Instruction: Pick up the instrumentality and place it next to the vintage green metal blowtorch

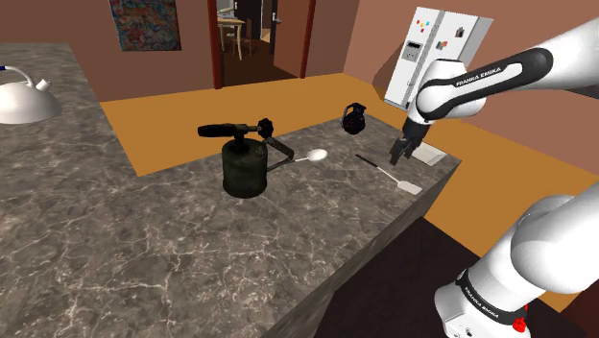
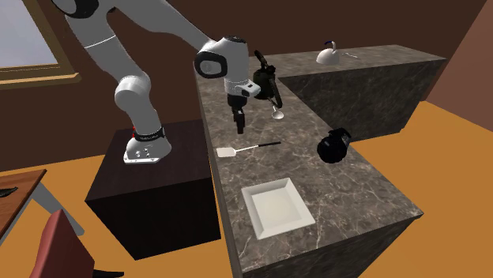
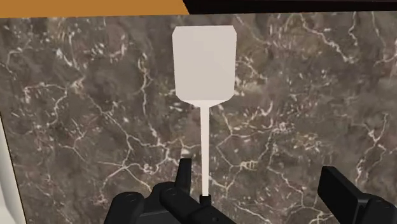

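Approach step. All-black gripper [image 1: 400, 154] hangs over the flat white spatula with thin black handle [image 1: 394, 175], which lies near the dark marble counter's [image 1: 144, 250] stand-side edge. Fingers wide apart, straddling the shaft, gripping nothing. Next, likely: lower, close on the shaft, carry to the dark green blowtorch [image 1: 245, 163] mid-counter.

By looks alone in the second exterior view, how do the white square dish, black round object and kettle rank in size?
Largest: the white square dish, though it sits nearest the camera.
Next: the black round object.
Smallest: the kettle, but it stands farthest off, so that rank is unsure.
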